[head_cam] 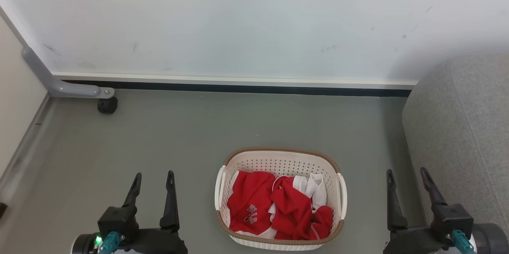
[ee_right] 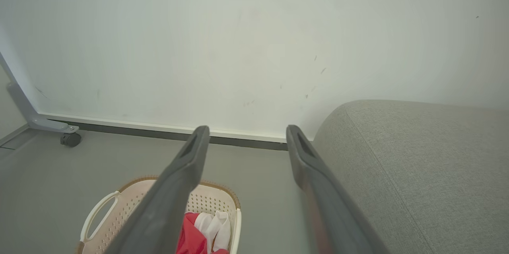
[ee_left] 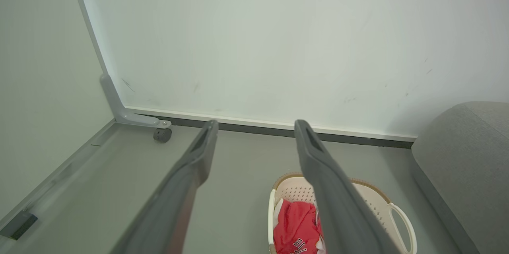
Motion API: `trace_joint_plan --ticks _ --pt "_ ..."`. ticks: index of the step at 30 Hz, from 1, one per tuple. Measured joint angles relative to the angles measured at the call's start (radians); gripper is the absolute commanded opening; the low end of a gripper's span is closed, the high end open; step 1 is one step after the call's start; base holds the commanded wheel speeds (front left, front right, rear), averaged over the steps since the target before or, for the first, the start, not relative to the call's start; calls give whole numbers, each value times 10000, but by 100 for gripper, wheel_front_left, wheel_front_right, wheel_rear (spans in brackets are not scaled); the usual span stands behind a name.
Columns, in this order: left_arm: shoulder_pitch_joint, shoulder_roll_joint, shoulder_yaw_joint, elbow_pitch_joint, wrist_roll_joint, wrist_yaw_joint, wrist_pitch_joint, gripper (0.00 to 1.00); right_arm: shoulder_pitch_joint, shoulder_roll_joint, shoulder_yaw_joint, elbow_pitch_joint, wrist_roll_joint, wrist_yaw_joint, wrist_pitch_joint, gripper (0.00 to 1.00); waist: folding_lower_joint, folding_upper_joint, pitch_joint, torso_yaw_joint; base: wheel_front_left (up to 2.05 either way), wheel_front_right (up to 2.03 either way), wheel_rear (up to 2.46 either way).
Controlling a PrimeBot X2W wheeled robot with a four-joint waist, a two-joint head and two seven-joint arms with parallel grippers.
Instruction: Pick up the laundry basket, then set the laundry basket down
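As seen from the head: laundry basket point(head_cam: 278, 163) on the grey floor point(head_cam: 179, 134), midway between the arms, loaded with red and white clothes point(head_cam: 254, 202); left gripper point(head_cam: 154, 174) and right gripper point(head_cam: 406, 171) both spread and empty, well apart from the white side handles point(head_cam: 342, 190). Risk of a lopsided lift if closing on one handle ahead of the other: tilting, sliding load, clothes over the rim. From the left wrist: fingers point(ee_left: 199, 154) parted, basket low and to the right, its middle hidden behind one finger, so alignment possibly hard to judge. From the right wrist: fingers parted too, grey sofa point(ee_right: 417, 174) close on the outer side; danger of brushing it on the way in, or of snagging a fingertip in the perforated wall instead of hooking the handle.
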Motion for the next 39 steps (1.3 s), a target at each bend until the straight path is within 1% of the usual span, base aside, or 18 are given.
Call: trace_joint_plan --ticks 4,5,9,15,20,28,34,39 --pt "57 8 12 -17 4 0 12 100 19 2 0 -23 0 0 69 100 0 0 -22 3 0 0 0" --pt "90 -6 6 67 -6 -4 12 0 24 8 4 65 0 4 69 0 -1 0 -23 3 0 0 0" --pt "433 -52 -13 596 -17 -10 12 0 257 46 29 658 0 4 81 0 0 0 -24 2 0 0 0" --pt "535 -63 115 671 -391 -109 105 0 311 58 -35 775 374 107 79 0 0 0 -37 -26 0 0 0" --pt "533 -69 255 706 -1078 -238 293 0 278 61 -161 874 1091 207 159 0 -1 0 -83 -92 0 0 0" --pt "526 -84 493 723 -2253 -454 539 0 200 63 -387 1047 2744 435 347 0 0 0 -139 -174 0 0 0" --pt "503 -94 665 732 -3051 -556 727 0 170 65 -552 1156 3787 560 520 0 0 0 -178 -232 0 0 0" --pt "480 -96 809 740 -3776 -723 882 0 67 69 -688 1266 4629 686 648 0 0 0 -211 -281 0 0 0"
